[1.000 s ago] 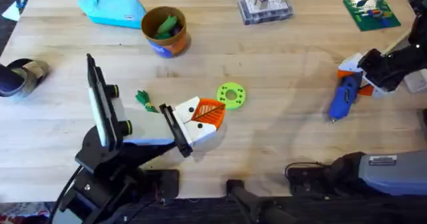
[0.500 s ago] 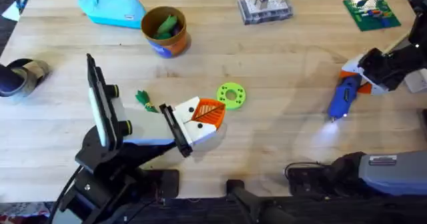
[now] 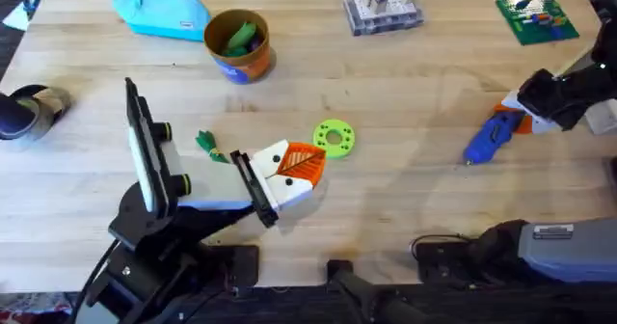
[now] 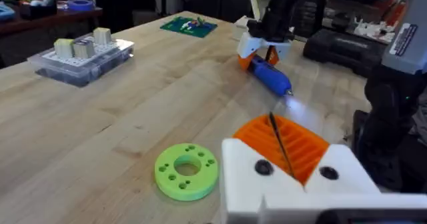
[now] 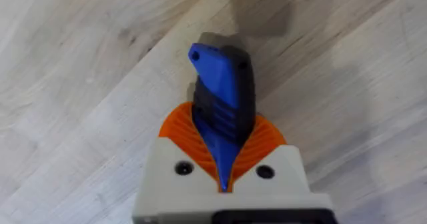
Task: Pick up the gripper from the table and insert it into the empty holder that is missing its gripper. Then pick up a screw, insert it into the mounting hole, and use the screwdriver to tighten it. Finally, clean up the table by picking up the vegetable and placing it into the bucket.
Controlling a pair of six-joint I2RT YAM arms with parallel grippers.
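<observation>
My right gripper (image 3: pixel 518 120) is shut on the blue screwdriver (image 3: pixel 490 139) at the table's right side, held low with its tip slanting toward the middle. In the right wrist view the screwdriver (image 5: pixel 223 91) sits clamped between the orange pads (image 5: pixel 263 141). The left wrist view shows it (image 4: pixel 270 75) from afar, with a glow at its tip. My left gripper (image 3: pixel 305 162) rests shut near the table's middle front, its pads (image 4: pixel 303 144) pressed together. The dark-green vegetable (image 3: pixel 206 142) lies on the wood just left of it. At the back left stands the orange and blue bucket (image 3: pixel 249 68), with green pieces inside.
A bright-green ring disc (image 3: pixel 325 131) lies right of my left gripper. At the back are a light-blue pouch (image 3: pixel 162 11), a clear parts box (image 3: pixel 385 9) and a green board (image 3: pixel 537 17). A black upright plate with two knobs (image 3: pixel 143 155) stands front left.
The screwdriver's tip has swung left and farther from the front edge, so it lies flatter. A light patch showed on the table at its tip half a second ago. The left arm has not moved.
</observation>
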